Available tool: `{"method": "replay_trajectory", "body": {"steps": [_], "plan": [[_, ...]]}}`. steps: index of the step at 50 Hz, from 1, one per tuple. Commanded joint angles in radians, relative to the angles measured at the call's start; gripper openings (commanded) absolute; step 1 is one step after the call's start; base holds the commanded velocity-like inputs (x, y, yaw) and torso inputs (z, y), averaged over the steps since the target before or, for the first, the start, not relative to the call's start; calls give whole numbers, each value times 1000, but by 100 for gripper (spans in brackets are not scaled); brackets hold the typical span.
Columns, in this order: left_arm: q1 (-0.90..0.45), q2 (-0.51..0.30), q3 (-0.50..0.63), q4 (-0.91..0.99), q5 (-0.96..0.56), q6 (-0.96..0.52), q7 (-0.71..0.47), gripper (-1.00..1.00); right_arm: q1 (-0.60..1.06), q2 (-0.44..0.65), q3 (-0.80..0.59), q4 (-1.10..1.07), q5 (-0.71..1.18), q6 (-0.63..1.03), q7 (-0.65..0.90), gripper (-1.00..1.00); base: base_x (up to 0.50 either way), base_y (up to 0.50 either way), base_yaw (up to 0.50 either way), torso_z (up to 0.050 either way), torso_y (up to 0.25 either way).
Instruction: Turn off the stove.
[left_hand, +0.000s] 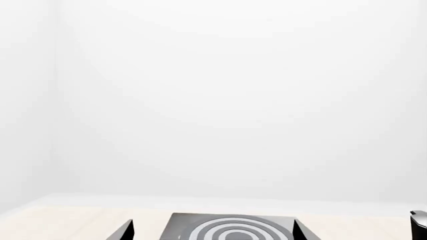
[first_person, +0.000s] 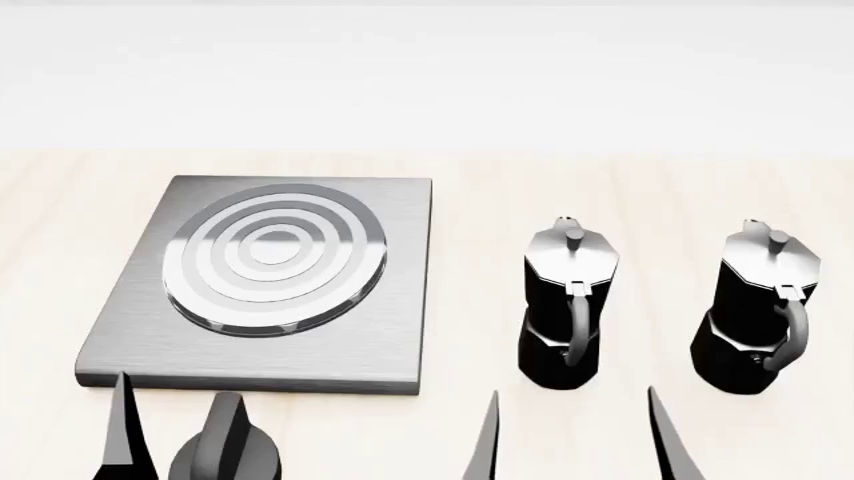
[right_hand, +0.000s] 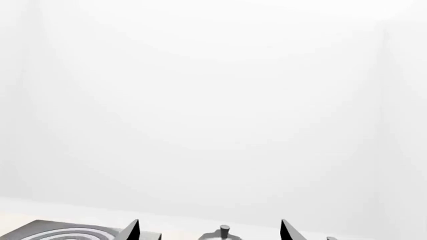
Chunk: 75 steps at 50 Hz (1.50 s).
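The stove (first_person: 400, 290) is a flat brushed-grey slab with a round ringed burner (first_person: 274, 260), at the left in the head view. Its black ridged knob (first_person: 227, 448) sits on the table just in front of the slab's near edge. My left gripper (left_hand: 213, 226) is open and empty, and the slab (left_hand: 175, 225) shows beyond its spread fingers. In the head view only one left finger (first_person: 123, 425) shows, just left of the knob and apart from it. My right gripper (first_person: 577, 425) is open and empty in front of the nearer moka pot.
Two black-and-silver moka pots (first_person: 570, 300) (first_person: 761, 305) stand right of the stove. The nearer pot's lid tip (right_hand: 225, 231) shows between my right fingers. The light wooden table (first_person: 467, 180) ends at a white wall behind.
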Motion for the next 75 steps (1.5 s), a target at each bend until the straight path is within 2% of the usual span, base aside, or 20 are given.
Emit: {"method": "replay_trajectory", "body": {"steps": [1, 75], "plan": [[4, 13, -16, 3, 17, 11, 20, 100, 0, -14, 13, 0, -26, 10, -16, 100, 0, 0, 0, 0, 0], [-3, -14, 9, -14, 6, 25, -12, 100, 6, 16, -16, -2, -20, 21, 17, 100, 0, 0, 0, 0, -68]]}}
